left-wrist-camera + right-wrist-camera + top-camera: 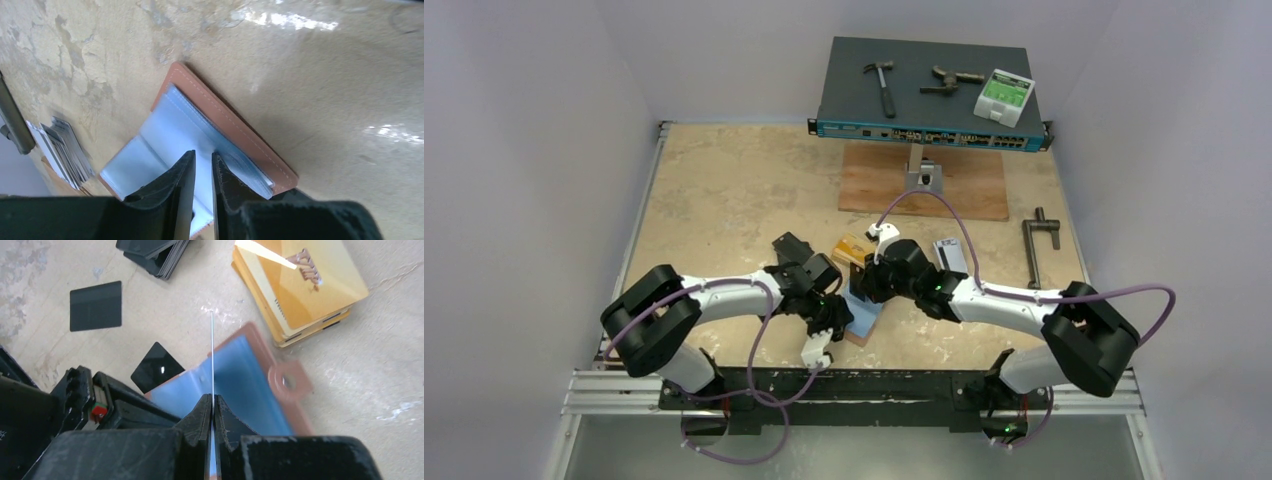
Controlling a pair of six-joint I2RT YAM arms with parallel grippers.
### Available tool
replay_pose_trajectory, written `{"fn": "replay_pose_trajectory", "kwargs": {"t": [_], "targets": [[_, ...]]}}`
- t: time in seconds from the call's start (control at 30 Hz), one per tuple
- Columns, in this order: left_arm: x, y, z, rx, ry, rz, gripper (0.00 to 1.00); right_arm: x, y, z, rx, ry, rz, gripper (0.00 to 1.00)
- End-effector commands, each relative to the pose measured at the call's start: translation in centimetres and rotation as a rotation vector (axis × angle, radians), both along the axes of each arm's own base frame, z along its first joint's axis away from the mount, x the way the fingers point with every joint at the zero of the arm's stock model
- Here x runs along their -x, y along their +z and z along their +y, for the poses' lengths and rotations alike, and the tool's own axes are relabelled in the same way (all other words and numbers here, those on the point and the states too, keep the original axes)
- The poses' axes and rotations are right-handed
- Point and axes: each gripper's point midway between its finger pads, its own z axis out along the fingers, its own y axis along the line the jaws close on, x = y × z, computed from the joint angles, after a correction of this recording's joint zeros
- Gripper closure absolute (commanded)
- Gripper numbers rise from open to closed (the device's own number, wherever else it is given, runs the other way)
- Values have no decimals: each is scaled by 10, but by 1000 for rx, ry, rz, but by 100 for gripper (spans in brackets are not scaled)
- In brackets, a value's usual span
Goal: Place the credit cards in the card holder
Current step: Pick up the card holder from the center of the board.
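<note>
Alignment is the whole thing here. Your right gripper (212, 405) has its fingers pressed together on one credit card (212, 350), and in the right wrist view you see that card dead edge-on, just a thin line running straight out from the fingertips. I can't tell its colour from that angle.

The card holder (240, 370) lies flat and open on the table right under and ahead of that card, clear sleeves (170, 135) facing up and snap tab (287, 382) sticking out to the right. So the card stands roughly square to the sleeves, with its long axis along your fingers and its far edge past the holder's far corner. My guess is you need to lay it over toward the sleeve's plane and find the sleeve mouth, not just push forward.

Your left gripper (202, 170) sits at the holder's near side, fingers (182, 185) a narrow gap apart right on the sleeves. Whether they're pinching a sleeve leaf or just resting there, I honestly can't tell.

The right arm is the one carrying the card, and the left is the one on the holder. The orange-gold stack (300, 285) sits just beyond the holder, so watch it as the card swings.
</note>
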Motion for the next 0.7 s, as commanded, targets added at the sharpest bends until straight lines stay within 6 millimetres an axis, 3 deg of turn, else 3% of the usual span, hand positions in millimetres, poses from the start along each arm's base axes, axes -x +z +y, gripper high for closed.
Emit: {"fn": "replay_pose_trajectory", "kwargs": {"t": [0.0, 0.23, 0.5, 0.67], "targets": [[22, -18, 37, -122, -65, 2, 83, -16, 11, -6, 46, -24, -66, 100], [27, -24, 57, -158, -22, 4, 84, -2, -2, -13, 67, 13, -25, 100], [25, -27, 63, -160, -29, -18, 86, 29, 11, 7, -93, 151, 24, 100], [26, -31, 73, -181, -48, -31, 90, 44, 7, 15, -143, 229, 80, 100]]}}
